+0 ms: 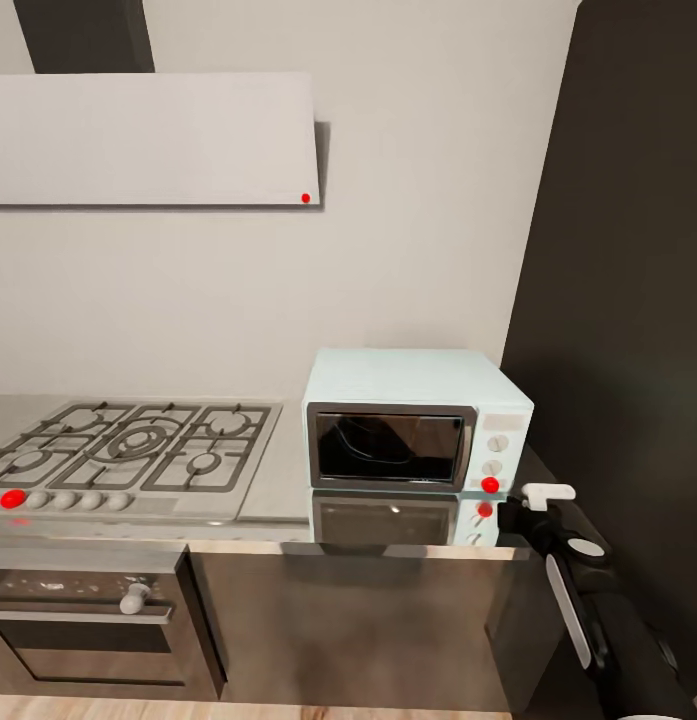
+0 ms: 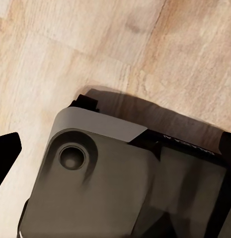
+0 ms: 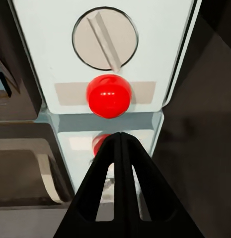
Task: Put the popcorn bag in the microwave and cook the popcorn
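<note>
- The microwave (image 1: 418, 420) is sitting on the countertop (image 1: 278, 490), to the right of the gas hob (image 1: 128, 445) and just left of a tall dark cabinet (image 1: 628, 300), with its dark glass door shut.
- The right gripper (image 3: 120, 139) is reaching toward the microwave's control panel; in the right wrist view its two black fingers are pressing together into a single point, so it is closed and holding nothing.
- That point is aiming just under the red button (image 3: 109, 95), which is sitting below a round knob (image 3: 105, 38) on the pale panel; the tip looks near the button but not yet touching it, and the steel top is mirroring both.
- In the head view the right arm (image 1: 588, 600) is coming in from the near right, its tip level with the panel's lower corner.
- The left wrist view is looking down at the light wood floor (image 2: 70, 49) and the robot's grey base (image 2: 95, 188); I cannot tell whether the left gripper is open or closed.
- The popcorn bag is not discernible: behind the dark glass only reflections and a faint curved line are showing, so whether it is lying inside cannot be told.
- The step in hand looks like starting the heating, with the closed fingertips serving as a poker.
- The next move is calling for a small lift and a straight push forward onto the red button, keeping clear of the knob above.
</note>
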